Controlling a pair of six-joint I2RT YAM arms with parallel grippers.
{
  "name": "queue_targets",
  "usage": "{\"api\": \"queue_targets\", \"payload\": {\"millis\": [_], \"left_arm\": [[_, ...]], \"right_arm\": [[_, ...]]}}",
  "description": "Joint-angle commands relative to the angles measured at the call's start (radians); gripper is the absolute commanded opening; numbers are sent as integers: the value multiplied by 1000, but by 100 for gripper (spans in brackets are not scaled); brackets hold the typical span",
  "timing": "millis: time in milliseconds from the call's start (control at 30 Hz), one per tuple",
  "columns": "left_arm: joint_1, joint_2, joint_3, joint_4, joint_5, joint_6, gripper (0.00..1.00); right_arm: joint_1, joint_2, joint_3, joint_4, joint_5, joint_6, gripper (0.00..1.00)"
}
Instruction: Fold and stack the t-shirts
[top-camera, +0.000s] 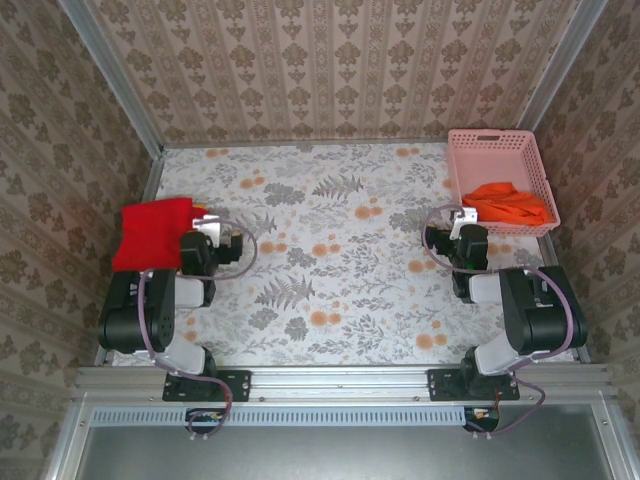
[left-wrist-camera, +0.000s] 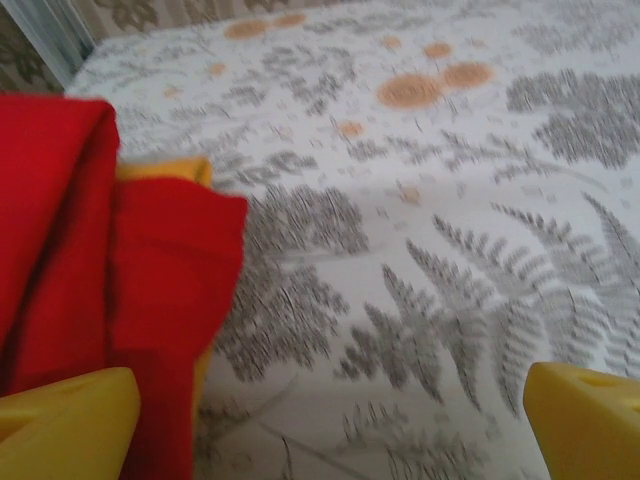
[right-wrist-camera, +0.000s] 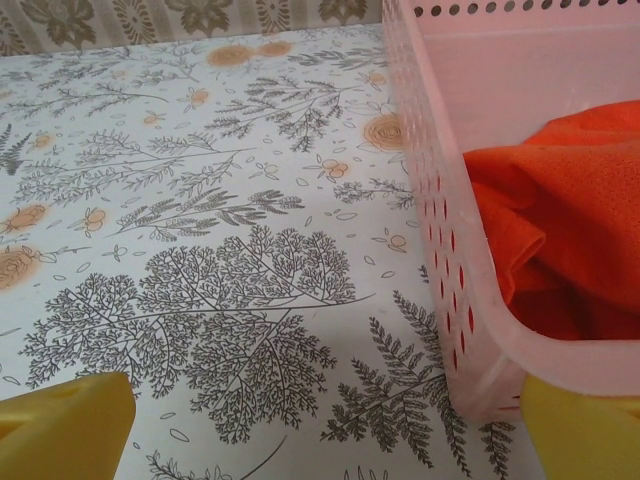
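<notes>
Leftward, red t-shirt (top-camera: 152, 233), orange t-shirt (top-camera: 508, 203) in basket (top-camera: 495, 158)

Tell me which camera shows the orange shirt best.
The top camera: the whole orange shirt lies bunched in the pink basket. The right wrist camera has it close but cut off by the frame and partly behind the basket wall.

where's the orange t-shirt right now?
Top view: the orange t-shirt lies crumpled inside the pink basket at the table's far right corner, just beyond the right tool. The right wrist view shows it behind the basket's near wall.
</notes>
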Motion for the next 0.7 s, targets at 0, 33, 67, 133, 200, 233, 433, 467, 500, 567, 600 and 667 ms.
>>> {"api": "queue_targets", "payload": {"millis": [0,33,67,133,200,233,433,467,500,567,600,667], "left_arm": [[6,-6,34,2,-29,-23,100],[5,-10,35,-11,-29,-25,100],[6,-6,35,-3,-30,-25,100],[7,-8,36,-9,-28,-25,100],[7,-7,36,-6,-27,-25,100],[7,-8,35,-6,-27,-25,100],[7,-7,35,-7,-27,-26,100],[8,-7,35,-8,-27,-25,100],[8,-7,37,-8,-27,-26,100],[7,-7,37,-9,-26,-27,100],[8,-7,37,-9,-26,-27,100],[10,-7,37,-7,-26,-27,100]], "right_arm": [[6,7,22,46,-29,-20,100],[7,6,22,42,-28,-20,100],[7,8,21,46,-29,-20,100],[7,6,23,46,-28,-20,100],[7,6,21,44,-27,-19,100],[8,6,23,43,-24,-21,100],[16,6,23,41,-11,-29,100],[20,6,23,40,-10,-30,100],[23,7,26,37,-10,-39,100],[24,6,28,32,-18,-41,100],[24,7,30,29,-18,-41,100],[24,7,29,30,-18,-41,100]]}}
